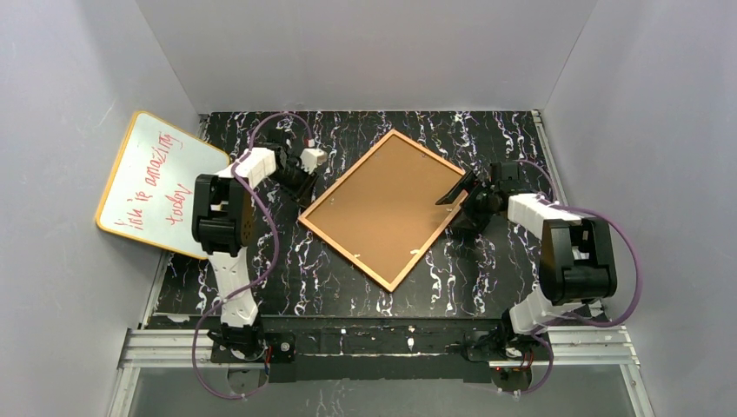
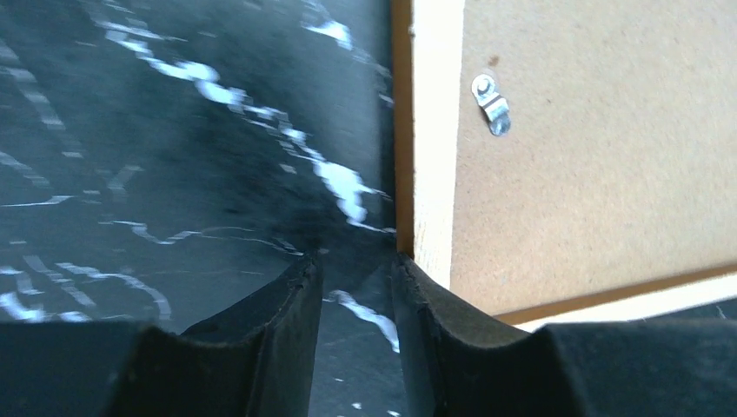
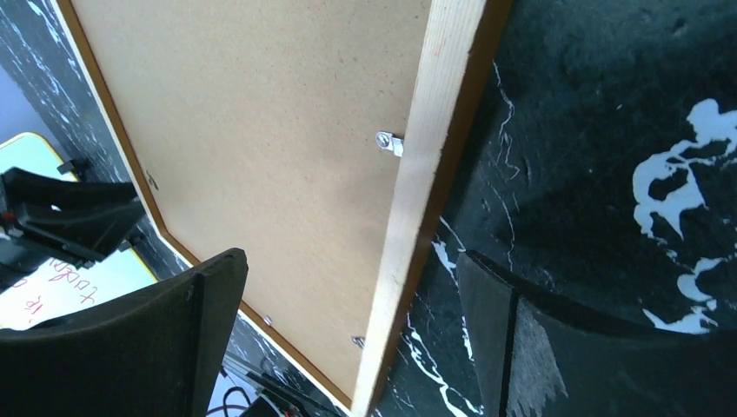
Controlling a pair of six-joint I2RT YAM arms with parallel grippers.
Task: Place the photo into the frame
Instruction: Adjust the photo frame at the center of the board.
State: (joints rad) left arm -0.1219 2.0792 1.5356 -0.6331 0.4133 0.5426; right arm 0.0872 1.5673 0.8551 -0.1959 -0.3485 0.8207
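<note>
The frame [image 1: 388,208] lies back-up, mid-worktop [image 1: 487,278]. Left fingers [image 2: 291,304] narrowly parted at its left corner, gripping nothing. Right fingers [image 3: 195,304] spread wide, straddling its right edge, not pinching.

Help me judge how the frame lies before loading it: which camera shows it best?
Top external: the whole frame shows, back up, all four sides in view. Left wrist shows only one corner and a metal clip; right wrist, part of the back and one long edge.

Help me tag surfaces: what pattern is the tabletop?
Black tabletop with white marbled veins; best in top external view.
</note>
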